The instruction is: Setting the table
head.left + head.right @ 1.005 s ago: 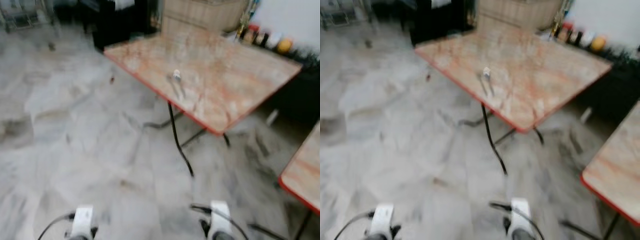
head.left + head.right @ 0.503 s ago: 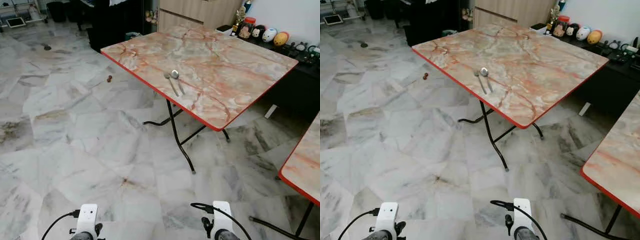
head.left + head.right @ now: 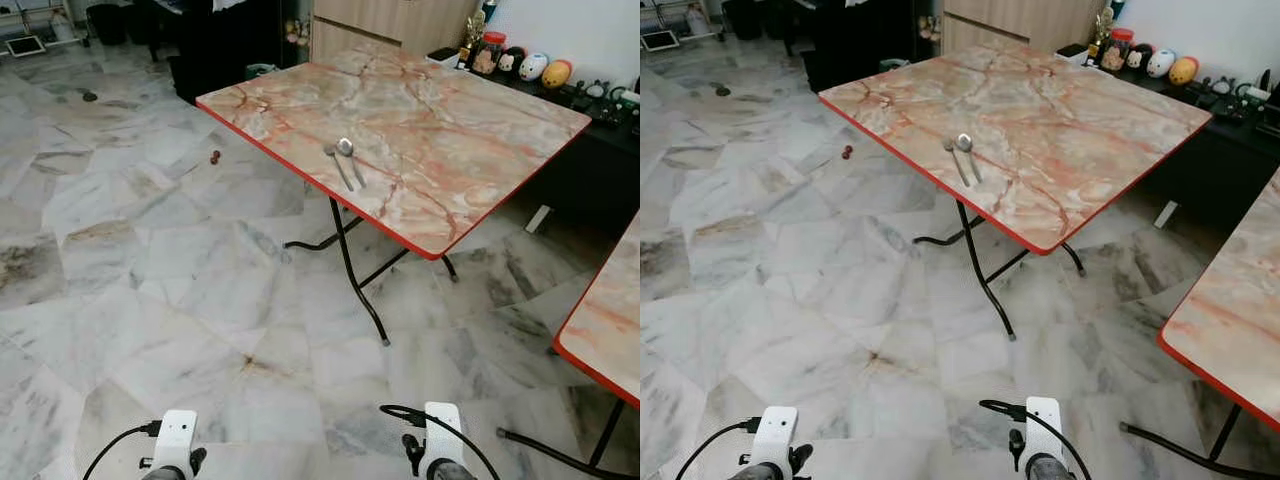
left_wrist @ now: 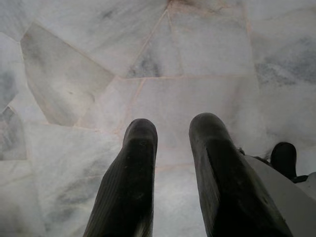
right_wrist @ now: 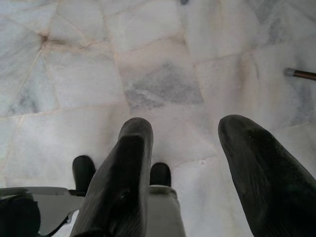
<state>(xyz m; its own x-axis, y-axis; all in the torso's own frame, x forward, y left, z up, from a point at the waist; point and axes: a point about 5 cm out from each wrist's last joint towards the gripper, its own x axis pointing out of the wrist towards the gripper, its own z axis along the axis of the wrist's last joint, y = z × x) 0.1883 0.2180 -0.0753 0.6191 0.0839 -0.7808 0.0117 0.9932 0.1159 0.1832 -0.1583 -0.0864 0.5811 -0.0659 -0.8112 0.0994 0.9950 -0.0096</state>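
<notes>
Ahead of robot: a folding counter [image 3: 440, 130] with an orange-veined marble-pattern top, red edge and black metal legs, standing on a pale marble floor [image 3: 150, 290].
Cutlery: a spoon [image 3: 349, 156] and what looks like a fork [image 3: 338, 165] lie side by side, close together and roughly parallel, on the counter top near its red edge on the robot's side; the second piece is too small to confirm.
Second counter: another one of the same pattern [image 3: 612, 330] shows at the right, well apart from the first.
Background: a black sideboard [image 3: 600, 160] beyond the counter carries a row of small round figures [image 3: 540, 68] and a red-lidded jar [image 3: 489, 52]; a wooden cabinet [image 3: 400, 20] stands behind the counter.
Floor item: a small dark red object [image 3: 215, 157] lies on the floor beside the counter's far left corner.
Writing: no brand, label or lettering can be read anywhere.
Left hand [image 4: 173, 133]: hanging low over the floor, its two black fingers slightly apart, nothing between them.
Right hand [image 5: 185, 133]: hanging low over the floor, fingers wide apart, nothing between them.
Wrists: white housings with black cables show at the bottom of the head views, left [image 3: 177, 440] and right [image 3: 442, 440].
</notes>
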